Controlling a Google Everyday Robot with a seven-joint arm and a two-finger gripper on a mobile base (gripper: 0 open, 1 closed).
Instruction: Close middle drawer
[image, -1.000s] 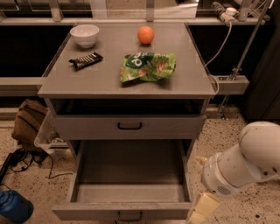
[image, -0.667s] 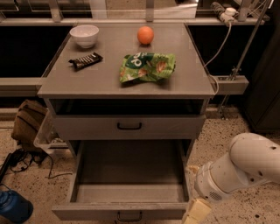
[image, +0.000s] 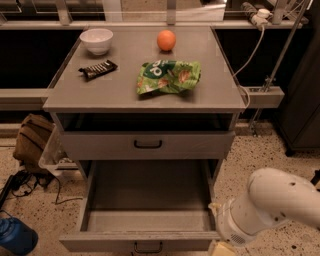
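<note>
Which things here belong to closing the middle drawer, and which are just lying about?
For the job: middle drawer, pulled open; its black handle; gripper, low beside the drawer's front corner.
Lying about: white bowl, orange, chocolate bar, green snack bag, all on the cabinet top; brown bag on the floor.

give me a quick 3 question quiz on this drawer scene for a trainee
1. True or false: the middle drawer is pulled out.
2. Which thing lies nearest the bowl on the cabinet top? A) orange B) chocolate bar C) chip bag
3. Fill in: the gripper sits low at the picture's bottom edge, beside the drawer's ___ front corner.

Key: 1 true; 2 B; 3 right
</note>
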